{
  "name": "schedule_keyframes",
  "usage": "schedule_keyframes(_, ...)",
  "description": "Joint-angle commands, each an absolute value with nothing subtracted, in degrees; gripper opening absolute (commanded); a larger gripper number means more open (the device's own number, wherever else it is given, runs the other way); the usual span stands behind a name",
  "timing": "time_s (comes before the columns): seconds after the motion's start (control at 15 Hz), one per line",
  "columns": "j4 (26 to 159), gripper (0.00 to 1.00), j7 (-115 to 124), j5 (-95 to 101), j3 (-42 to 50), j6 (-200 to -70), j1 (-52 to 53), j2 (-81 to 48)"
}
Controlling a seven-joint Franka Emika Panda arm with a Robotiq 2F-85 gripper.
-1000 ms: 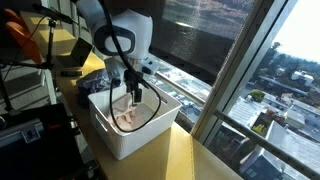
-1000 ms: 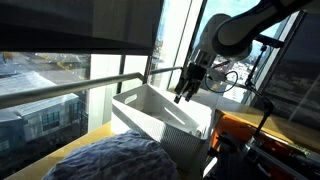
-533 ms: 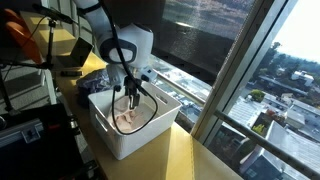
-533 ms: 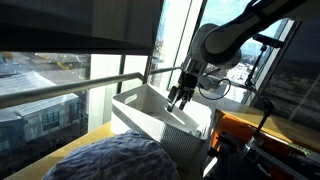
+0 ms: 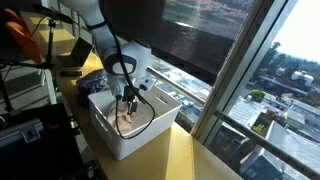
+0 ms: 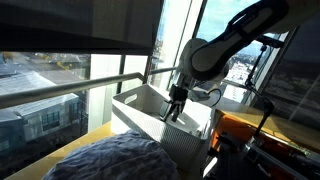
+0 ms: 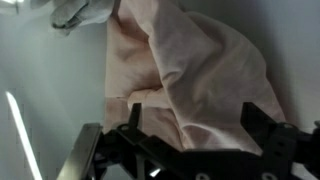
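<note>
Now | end effector spread above pink cloth | white bin on wooden counter | beside window

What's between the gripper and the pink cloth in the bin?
Nothing visible. The gripper hangs open in the mouth of the white bin, and the wrist view shows the pink cloth straight below it. A pale grey cloth lies off at the edge.
</note>
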State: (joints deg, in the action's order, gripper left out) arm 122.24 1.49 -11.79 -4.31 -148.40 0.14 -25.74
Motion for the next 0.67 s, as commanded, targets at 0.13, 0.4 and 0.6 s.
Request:
schedule_keyframes(0.13, 116.9, 0.68, 1.1, -10.0, -4.2, -148.4, 1.4, -31.5)
schedule_keyframes(0.4, 115.6, 0.35, 1.5, -8.9, -3.8, -148.2, 1.5, -32.6)
schedule_keyframes(0.6, 115.8, 0.13, 2.0, -8.4, -3.5, -147.8, 1.8, -31.7)
